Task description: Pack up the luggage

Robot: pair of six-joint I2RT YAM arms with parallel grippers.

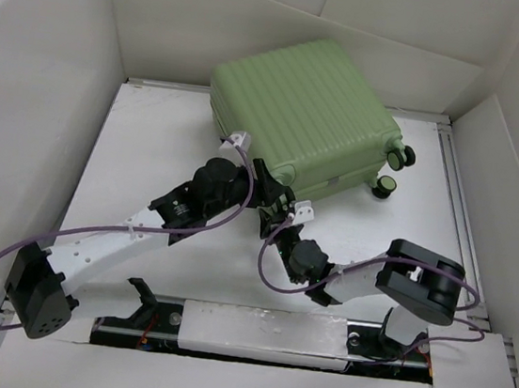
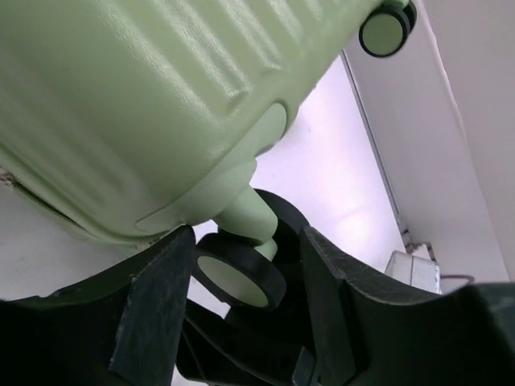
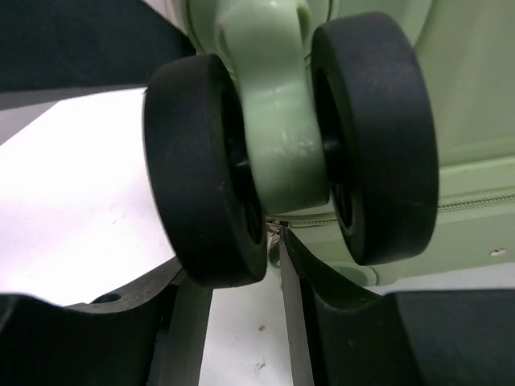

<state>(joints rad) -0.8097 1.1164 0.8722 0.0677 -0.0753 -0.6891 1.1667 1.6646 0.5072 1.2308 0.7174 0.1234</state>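
Overhead view: the luggage [image 1: 299,104], a pale green hard-shell suitcase with ribbed sides, lies flat and closed on the white table [image 1: 150,162]. It sits toward 12 o'clock from the arm bases, turned slightly so its wheeled end faces about 5 o'clock. Two black-and-green far casters [image 1: 398,158] show at its 3 o'clock corner. White panel walls [image 1: 46,83] stand around the table.

Both arms reach in to the case's 6 o'clock corner, and I see their heads close together there.

Left wrist view: the left gripper [image 2: 249,235] has its black fingers [image 2: 153,314] apart, one on either side of the corner caster [image 2: 233,277], a black ring with a pale green hub hanging from the shell's corner. I see a gap at the caster's 3 o'clock side. At its 9 o'clock side I cannot tell whether the finger touches. It is not clamped.

Right wrist view: the right gripper [image 3: 233,261] also stands with its fingers [image 3: 322,314] parted. A twin caster [image 3: 290,145], two black tyres on a pale green fork, fills the frame at 12 o'clock and is wider than the gap between the tips. I cannot tell whether the tips touch it. A pale green zip [image 3: 475,201] runs across the shell at 3 o'clock. I cannot tell whether this is the same caster the left wrist sees.
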